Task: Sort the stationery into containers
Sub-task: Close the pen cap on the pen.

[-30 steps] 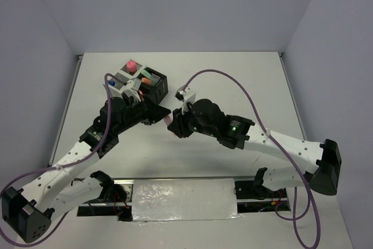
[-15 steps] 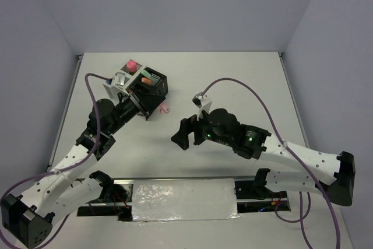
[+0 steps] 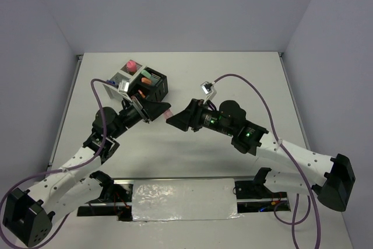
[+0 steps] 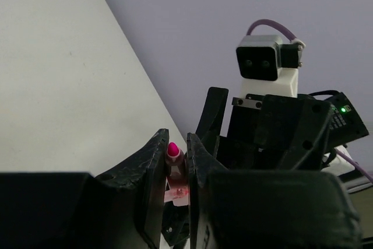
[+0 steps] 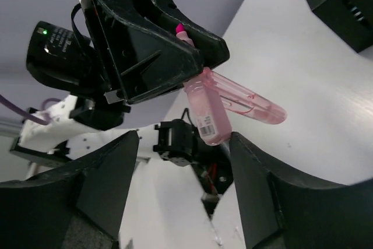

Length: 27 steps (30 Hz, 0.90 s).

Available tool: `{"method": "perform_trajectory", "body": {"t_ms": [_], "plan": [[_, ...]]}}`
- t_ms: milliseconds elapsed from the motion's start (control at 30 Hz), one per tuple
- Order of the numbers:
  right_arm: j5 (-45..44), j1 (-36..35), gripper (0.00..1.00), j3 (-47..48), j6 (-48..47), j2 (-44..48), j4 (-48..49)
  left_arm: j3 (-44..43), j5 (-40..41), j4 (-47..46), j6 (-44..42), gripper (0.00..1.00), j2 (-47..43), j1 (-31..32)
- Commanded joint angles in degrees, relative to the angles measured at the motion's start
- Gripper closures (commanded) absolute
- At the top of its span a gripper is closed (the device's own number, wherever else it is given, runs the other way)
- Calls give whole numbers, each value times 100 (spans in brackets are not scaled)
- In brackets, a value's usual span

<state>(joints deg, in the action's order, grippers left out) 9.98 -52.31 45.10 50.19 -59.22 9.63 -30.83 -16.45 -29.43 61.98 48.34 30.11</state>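
Left gripper (image 5: 195, 56) is clamped on the pink pen (image 5: 245, 100), its long axis pointing out toward my right gripper (image 5: 183, 164), fingers parted.

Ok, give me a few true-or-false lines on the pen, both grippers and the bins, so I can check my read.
1. The left gripper is clamped on a pink pen. True.
2. The right gripper is shut on that pen. False: its fingers stand wide apart and do not grip it.
3. The bins stand in the far left part of the table. True.
4. Every bin is empty. False: a pink-capped item sticks up from one, and an orange item lies in a black one.
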Motion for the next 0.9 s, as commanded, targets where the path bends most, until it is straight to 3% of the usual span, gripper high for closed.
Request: {"method": "perform_trajectory", "body": {"t_ms": [0,200,467,567,667,700,800,867], "plan": [[530,98,31,-124,604,-150,1188,24,-183,-705,139,100,-79,74],[953,99,42,157,763,-599,1454,42,-183,-573,43,100,-114,101],[743,204,60,113,703,-599,1612,191,-280,-590,96,100,-166,127],[742,239,78,95,623,-599,1665,261,-236,-502,60,98,-245,127],[786,266,91,156,527,-661,1613,262,-219,-336,-44,73,-281,127],[813,274,96,192,492,-678,1551,157,-166,-187,-89,46,-281,136],[795,274,99,201,412,-713,1411,-177,167,559,-221,1,-334,127],[786,309,100,218,342,-731,1279,-370,308,886,-177,1,-343,127]]}}
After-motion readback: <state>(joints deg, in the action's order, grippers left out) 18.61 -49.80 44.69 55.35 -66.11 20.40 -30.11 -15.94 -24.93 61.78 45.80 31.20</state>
